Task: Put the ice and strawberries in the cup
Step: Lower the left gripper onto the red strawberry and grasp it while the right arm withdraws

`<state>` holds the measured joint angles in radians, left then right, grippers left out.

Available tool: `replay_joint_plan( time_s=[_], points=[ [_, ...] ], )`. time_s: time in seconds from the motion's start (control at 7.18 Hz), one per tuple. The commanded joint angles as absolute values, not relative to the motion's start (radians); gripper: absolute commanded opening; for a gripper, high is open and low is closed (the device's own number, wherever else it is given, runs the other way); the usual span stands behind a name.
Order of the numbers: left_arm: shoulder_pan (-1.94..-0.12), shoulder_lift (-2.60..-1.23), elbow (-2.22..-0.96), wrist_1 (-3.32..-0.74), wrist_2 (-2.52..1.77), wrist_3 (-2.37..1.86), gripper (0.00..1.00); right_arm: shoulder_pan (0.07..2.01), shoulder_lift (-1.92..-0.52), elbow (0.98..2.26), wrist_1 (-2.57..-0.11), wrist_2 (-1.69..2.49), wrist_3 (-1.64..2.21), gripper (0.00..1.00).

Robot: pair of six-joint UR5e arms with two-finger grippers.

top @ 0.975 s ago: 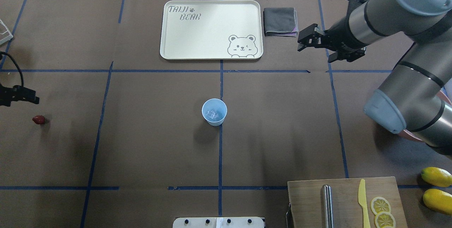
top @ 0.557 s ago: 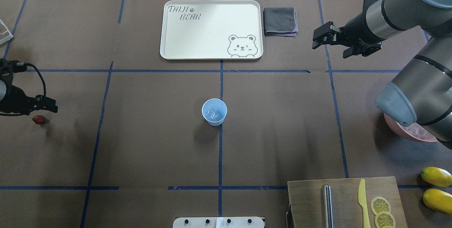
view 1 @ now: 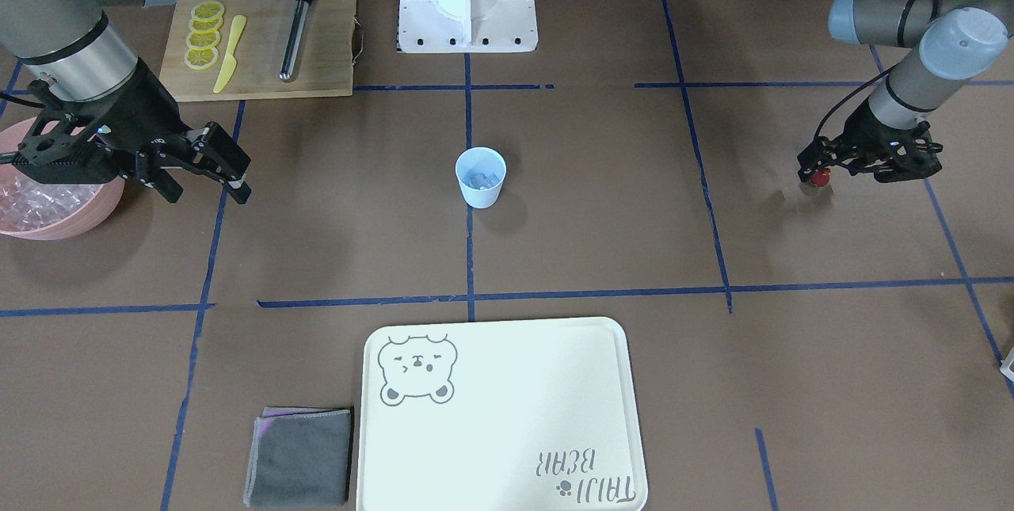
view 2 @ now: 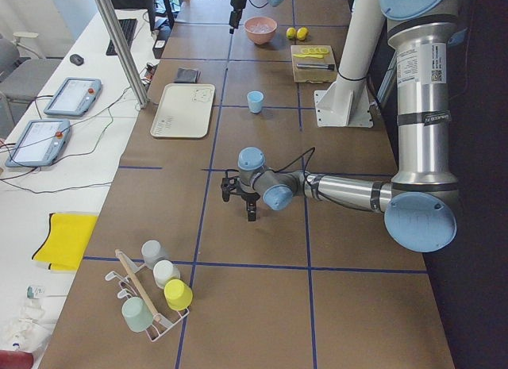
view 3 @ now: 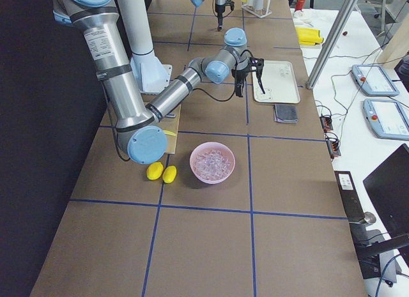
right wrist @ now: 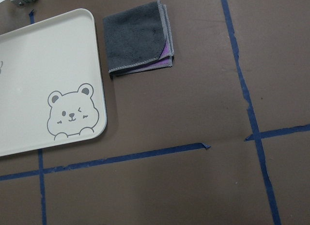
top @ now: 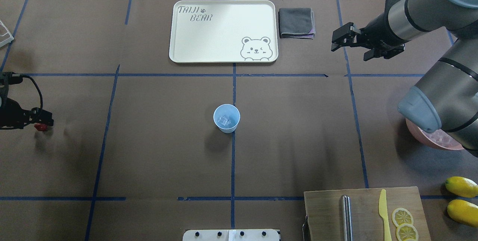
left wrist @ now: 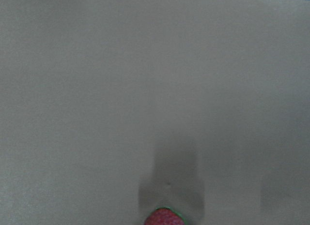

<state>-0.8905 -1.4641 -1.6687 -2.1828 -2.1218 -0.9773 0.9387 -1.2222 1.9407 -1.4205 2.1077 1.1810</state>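
Observation:
The pale blue cup (top: 226, 118) stands upright mid-table with a few ice cubes (top: 224, 121) inside; it also shows in the front view (view 1: 481, 177). The small dark red strawberry (top: 40, 127) lies on the table at the far left. My left gripper (view 1: 818, 172) is low over the strawberry (view 1: 821, 176), its fingers open around it. The left wrist view shows only the berry's top (left wrist: 164, 218) at the bottom edge. My right gripper (top: 336, 41) is open and empty, hovering right of the grey cloth. More ice fills the pink bowl (view 1: 47, 210).
A cream bear tray (top: 224, 31) and a folded grey cloth (top: 297, 22) lie at the back. A cutting board (top: 364, 211) with a knife, a metal rod and lemon slices sits front right. Two lemons (top: 462, 196) lie beside it. The pink bowl (top: 435, 140) sits under my right arm.
My left gripper came in from the left edge, then dropped back and down onto the strawberry. My right gripper drew back to the right, uncovering the pink bowl.

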Motion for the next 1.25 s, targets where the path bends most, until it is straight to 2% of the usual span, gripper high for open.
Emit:
replay_joint_plan(
  time_s=[0.0,0.28,0.56,0.97,1.11],
  points=[
    [-0.888,-1.468,-1.663,-2.181,-2.094,-0.979,0.89,0.939,-1.224,1.947,-1.42,2.109,1.183,0.99],
    [-0.887,-1.474,-1.651,-2.183,-2.092,-0.979,0.82,0.939,-1.224,1.947,-1.419,2.109,1.184,0.99],
    [-0.885,-1.482,-1.652,-2.183,-2.094,-0.985,0.82,0.939,-1.227,1.954,-1.42,2.111,1.186,0.99],
    [-0.884,-1.482,-1.652,-2.184,-2.095,-0.985,0.57,0.939,-1.232,1.962,-1.42,2.111,1.193,0.99],
    [-0.884,-1.482,-1.652,-2.184,-2.1,-0.986,0.57,0.939,-1.232,1.96,-1.42,2.111,1.195,0.99]
  ],
)
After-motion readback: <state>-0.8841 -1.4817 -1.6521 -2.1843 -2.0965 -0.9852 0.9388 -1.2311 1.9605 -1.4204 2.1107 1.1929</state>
